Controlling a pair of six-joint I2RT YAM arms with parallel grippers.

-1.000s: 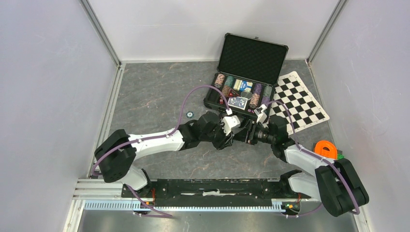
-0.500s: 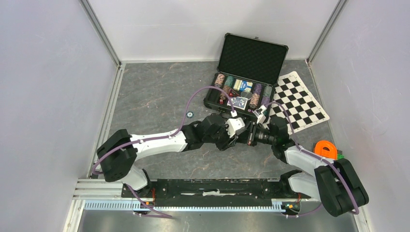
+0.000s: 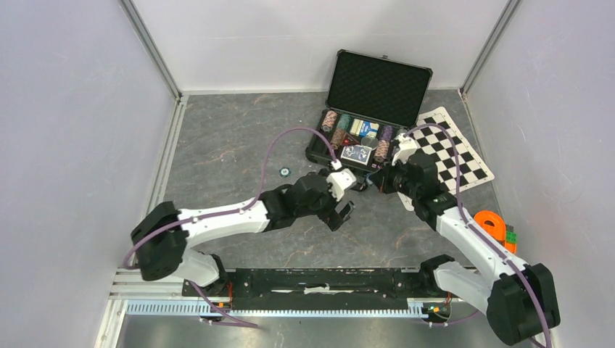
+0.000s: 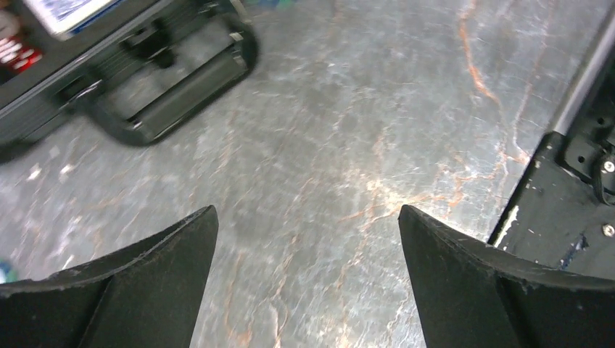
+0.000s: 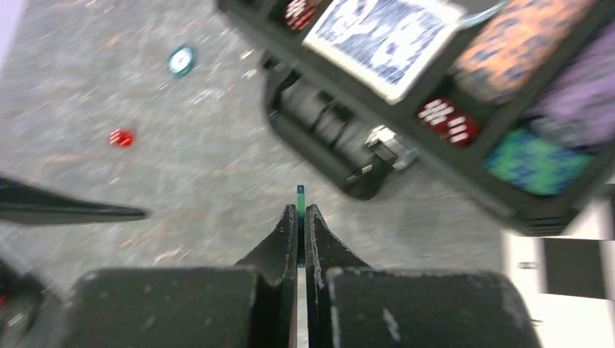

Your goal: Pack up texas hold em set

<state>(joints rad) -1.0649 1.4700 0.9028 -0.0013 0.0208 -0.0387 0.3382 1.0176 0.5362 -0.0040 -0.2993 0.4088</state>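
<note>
Soft, even overhead light fills the top view: the desk (image 3: 232, 145) reads clearly, the walls (image 3: 72, 145) are bright, and only faint shadows lie under the arms (image 3: 225, 217) in front of the case (image 3: 377, 87). In the left wrist view a pale glare patch sits on the desk, away from the case, whose handle (image 4: 181, 87) is smeared by motion blur. The left claw (image 4: 308, 217) is dark but sharp-edged. The right wrist view is the blurriest: the case's card deck (image 5: 381, 40) and chips (image 5: 518, 40) streak, while the right claw (image 5: 301, 214) and the thin green chip (image 5: 299, 194) nipped at its tips look fairly crisp.
</note>
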